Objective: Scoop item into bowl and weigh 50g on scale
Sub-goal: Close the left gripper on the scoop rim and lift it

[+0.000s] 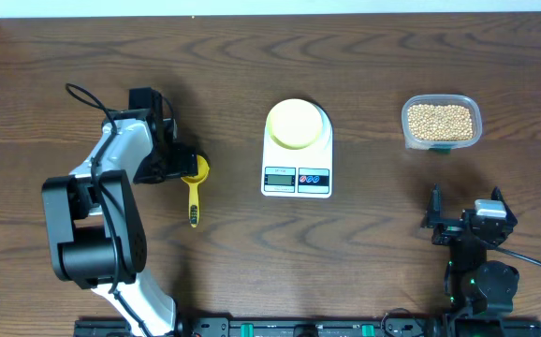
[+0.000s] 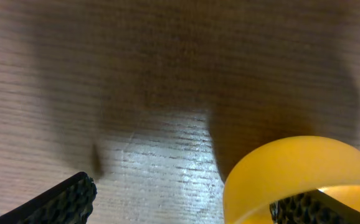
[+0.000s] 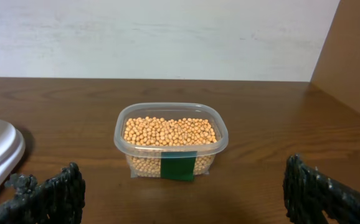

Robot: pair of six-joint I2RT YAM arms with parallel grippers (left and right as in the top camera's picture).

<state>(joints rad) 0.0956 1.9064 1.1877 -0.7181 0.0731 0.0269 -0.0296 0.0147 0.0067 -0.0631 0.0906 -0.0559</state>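
Beyond the wide-open right hand [image 1: 465,208] lie the beans [image 3: 170,130]; left hand [image 2: 189,198], wide too, straddles the scoop [image 2: 279,168].

The left arm [image 1: 102,201] is reaching forward and bending toward its right, the left claw [image 1: 186,167] pointing down with jaws spread wide. The right arm [image 1: 481,271] is sitting folded near its base, the right claw [image 1: 465,204] gaping open, facing forward.

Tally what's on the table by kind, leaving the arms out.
Containers: 2, the pale bowl on the white scale and the clear tub of beans
Scoops: 1, the yellow scoop
Scales: 1
Total: 4
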